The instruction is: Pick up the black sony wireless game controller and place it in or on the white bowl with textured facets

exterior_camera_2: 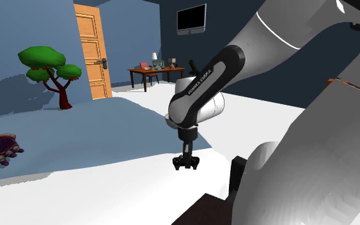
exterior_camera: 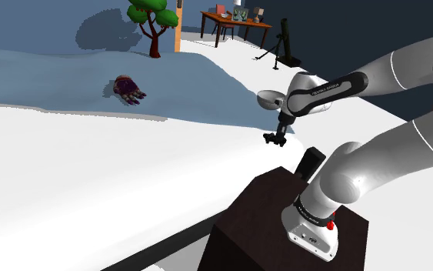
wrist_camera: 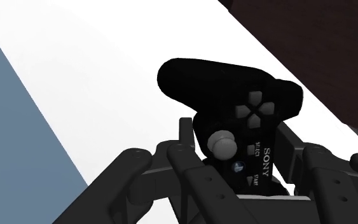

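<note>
The black gripper (wrist_camera: 234,145) is clenched on the black Sony game controller (wrist_camera: 234,89). The controller's long axis runs across the fingers, so its D-pad end sticks out to the side and its button face is turned to the wrist camera. It hangs over the white surface (exterior_camera: 91,177), near the stand (exterior_camera: 261,223). The white bowl (exterior_camera: 268,98) sits just behind the gripper; I cannot tell its contents.
</note>
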### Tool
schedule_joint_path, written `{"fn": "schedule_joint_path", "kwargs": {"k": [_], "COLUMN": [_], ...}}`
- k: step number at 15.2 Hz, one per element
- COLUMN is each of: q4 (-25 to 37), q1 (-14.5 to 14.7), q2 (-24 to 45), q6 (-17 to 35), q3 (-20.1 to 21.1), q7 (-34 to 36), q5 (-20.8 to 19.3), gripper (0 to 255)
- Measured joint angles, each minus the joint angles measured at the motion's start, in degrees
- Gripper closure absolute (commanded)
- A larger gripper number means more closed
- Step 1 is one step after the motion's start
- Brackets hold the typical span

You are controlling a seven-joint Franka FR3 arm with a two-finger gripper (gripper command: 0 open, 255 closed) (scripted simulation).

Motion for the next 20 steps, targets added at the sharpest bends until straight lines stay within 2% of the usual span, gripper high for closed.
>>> {"fn": "schedule_joint_path", "kwargs": {"k": [9, 20], "q4": [2.9, 7.9], "q1": [-1.4, -1.7], "q2": [-7.2, -12.5], "q6": [-10.1, -20.4], "q3": [3.8, 7.4], "q7": [0.7, 0.6], "q5": [0.4, 2.2], "gripper": [255, 255]}}
